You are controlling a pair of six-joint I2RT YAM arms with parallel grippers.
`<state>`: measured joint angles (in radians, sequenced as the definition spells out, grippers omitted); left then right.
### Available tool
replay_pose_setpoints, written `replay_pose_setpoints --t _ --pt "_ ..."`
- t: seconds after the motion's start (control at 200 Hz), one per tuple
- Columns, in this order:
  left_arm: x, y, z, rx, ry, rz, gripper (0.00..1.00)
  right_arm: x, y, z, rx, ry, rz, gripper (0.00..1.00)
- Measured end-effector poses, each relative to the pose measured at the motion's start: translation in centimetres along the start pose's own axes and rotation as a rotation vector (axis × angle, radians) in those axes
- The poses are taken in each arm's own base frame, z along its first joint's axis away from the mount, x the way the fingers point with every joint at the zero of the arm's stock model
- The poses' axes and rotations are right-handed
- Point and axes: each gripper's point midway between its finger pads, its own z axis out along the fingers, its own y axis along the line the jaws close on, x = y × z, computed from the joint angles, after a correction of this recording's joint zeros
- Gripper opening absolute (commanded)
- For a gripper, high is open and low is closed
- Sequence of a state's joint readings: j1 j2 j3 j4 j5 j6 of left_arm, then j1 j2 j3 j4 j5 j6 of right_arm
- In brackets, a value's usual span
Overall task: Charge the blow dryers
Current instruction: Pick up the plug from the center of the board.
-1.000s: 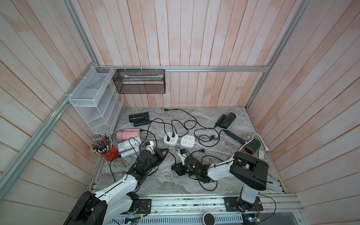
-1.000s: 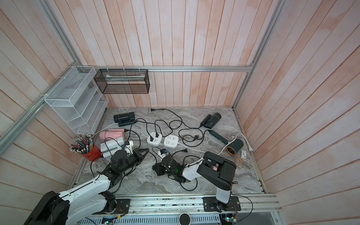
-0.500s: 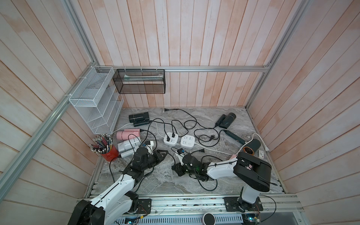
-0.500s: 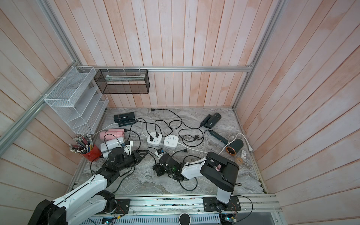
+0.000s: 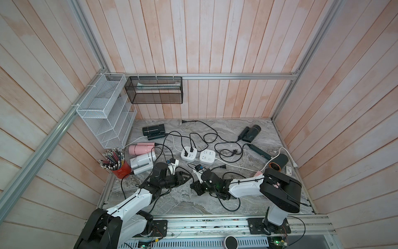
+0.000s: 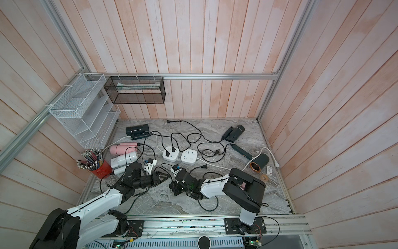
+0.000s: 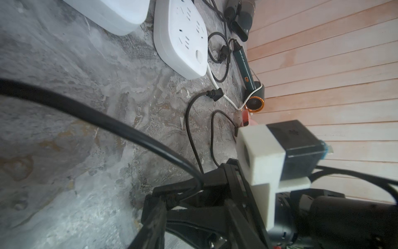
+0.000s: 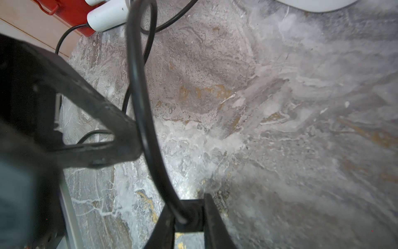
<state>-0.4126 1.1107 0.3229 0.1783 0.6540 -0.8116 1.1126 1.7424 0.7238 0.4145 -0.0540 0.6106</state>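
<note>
Jaws of the right gripper [image 8: 188, 208] are seen clamped on a black plug [image 8: 189, 218] in the right wrist view, its thick cord [image 8: 140, 107] arched away over the marble table [image 8: 280, 129]. In both top views this grip is hidden beneath the gripper's own body, low in the middle of the frame. The left gripper [image 5: 187, 177] is pointed toward it from the left, close by; whether the two touch cannot be told. Whether the left jaws are wide or narrow cannot be told either: that gripper is turned on its side in the top views, and only blurred black struts [image 8: 97, 120] are given by the right wrist view. The left wrist view is filled mostly by the marble table and the power strips, with the right gripper and its white camera mount [image 7: 258, 155] at the lower right and the plug not clearly shown.

The cord's far end is lost among tangled cords [image 5: 204, 138]. A pink blow dryer [image 5: 141, 148] and a pale grey blow dryer [image 5: 143, 160] are laid side by side at middle left, beside a red cup of pencils [image 5: 120, 171]. A black blow dryer [image 5: 153, 129] is placed above them, a second black blow dryer [image 5: 252, 132] at the table's upper right, a dark blow dryer with a copper ring [image 5: 279, 162] at its right edge. A pink shape [image 5: 258, 173] is mostly hidden behind the right arm [image 5: 245, 188]. Two white power strips [image 5: 207, 156] are set mid-table; other plugs [image 5: 187, 148] stand in the left one.
</note>
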Motion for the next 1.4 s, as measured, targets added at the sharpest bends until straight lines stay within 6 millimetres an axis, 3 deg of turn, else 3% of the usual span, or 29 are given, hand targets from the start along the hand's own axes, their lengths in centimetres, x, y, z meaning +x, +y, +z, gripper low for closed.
replay_pose_setpoints --t 0.2,0.6,0.875,1.025,1.175,1.4 --pt "1.5 0.5 1.6 -0.016 0.066 0.01 0.39 0.0 0.1 0.0 0.002 0.006 -0.014 0.18" --pt "-0.3 0.0 2.3 -0.012 0.003 0.046 0.3 0.1 0.3 0.0 0.002 0.011 -0.025 0.17" --pt "0.1 0.4 2.8 -0.02 0.022 0.05 0.18 0.1 0.3 0.0 0.003 0.014 -0.04 0.18" --pt "0.0 0.5 2.8 -0.027 0.017 0.057 0.08 0.2 0.3 -0.1 0.01 0.016 -0.042 0.25" --pt "-0.2 0.6 2.8 -0.034 0.004 0.046 0.07 -0.1 0.3 -0.7 0.024 0.011 -0.043 0.39" --pt "-1.7 -0.3 2.2 -0.026 -0.078 -0.008 0.06 -2.6 1.7 -3.2 -0.007 -0.068 -0.045 0.48"
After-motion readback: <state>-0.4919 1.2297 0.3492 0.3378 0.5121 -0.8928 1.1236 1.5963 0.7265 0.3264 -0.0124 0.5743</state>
